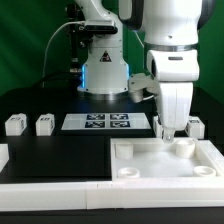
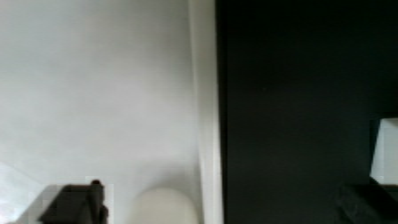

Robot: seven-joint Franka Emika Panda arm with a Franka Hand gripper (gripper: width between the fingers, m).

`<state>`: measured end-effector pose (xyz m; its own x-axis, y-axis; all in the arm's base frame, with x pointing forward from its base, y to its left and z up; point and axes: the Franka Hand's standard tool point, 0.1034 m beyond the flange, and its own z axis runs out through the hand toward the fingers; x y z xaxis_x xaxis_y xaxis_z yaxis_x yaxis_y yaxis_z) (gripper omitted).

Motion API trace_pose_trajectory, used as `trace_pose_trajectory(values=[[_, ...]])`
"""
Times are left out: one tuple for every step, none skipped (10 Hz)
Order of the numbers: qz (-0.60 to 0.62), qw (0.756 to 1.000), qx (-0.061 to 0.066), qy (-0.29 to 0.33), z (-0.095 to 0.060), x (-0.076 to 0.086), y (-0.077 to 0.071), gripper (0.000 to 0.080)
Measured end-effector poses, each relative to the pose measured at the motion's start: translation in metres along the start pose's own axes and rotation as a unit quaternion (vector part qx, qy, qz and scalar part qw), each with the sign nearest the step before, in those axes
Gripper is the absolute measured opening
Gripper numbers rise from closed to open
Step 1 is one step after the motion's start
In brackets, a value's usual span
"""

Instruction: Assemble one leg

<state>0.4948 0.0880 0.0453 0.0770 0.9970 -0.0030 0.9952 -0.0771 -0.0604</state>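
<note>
The hand [image 1: 165, 132] hangs low over the far rim of the big white tray-like piece [image 1: 165, 168], its fingers [image 2: 71, 205] spread wide and gripping nothing. A leg [image 1: 195, 126] lies on the black tabletop [image 1: 55, 155] just beside the hand, toward the exterior view's right.

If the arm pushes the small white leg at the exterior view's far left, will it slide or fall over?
The leg looks like a rigid plastic block, so it should not bend. It is small, so probably light. It lies on its side on the dark table; a low push likely slides it, a high one may roll it.
</note>
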Motion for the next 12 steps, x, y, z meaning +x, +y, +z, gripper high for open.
trace_pose_trajectory(values=[[0.002, 1.0, -0.004, -0.001, -0.006, -0.001, -0.001, 0.0649], [0.008, 1.0, -0.008, -0.002, -0.013, -0.002, -0.002, 0.0649], [0.017, 1.0, -0.012, -0.003, -0.018, -0.003, -0.004, 0.0649], [0.023, 1.0, -0.014, -0.003, -0.02, -0.003, -0.005, 0.0649], [0.023, 1.0, -0.011, -0.003, -0.018, -0.004, -0.005, 0.0649], [0.043, 0.999, -0.01, -0.003, -0.017, -0.004, -0.006, 0.0649], [0.064, 0.998, -0.01, -0.002, -0.017, -0.004, -0.006, 0.0649], [0.112, 0.994, -0.01, -0.001, -0.016, -0.003, -0.006, 0.0649], [0.165, 0.986, -0.01, -0.001, -0.016, -0.003, -0.006, 0.0649], [0.21, 0.978, -0.01, 0.0, -0.016, -0.003, -0.006, 0.0649], [0.262, 0.965, -0.009, 0.002, -0.016, -0.002, -0.007, 0.0649], [0.358, 0.934, -0.006, 0.007, -0.015, 0.001, -0.012, 0.0649]])
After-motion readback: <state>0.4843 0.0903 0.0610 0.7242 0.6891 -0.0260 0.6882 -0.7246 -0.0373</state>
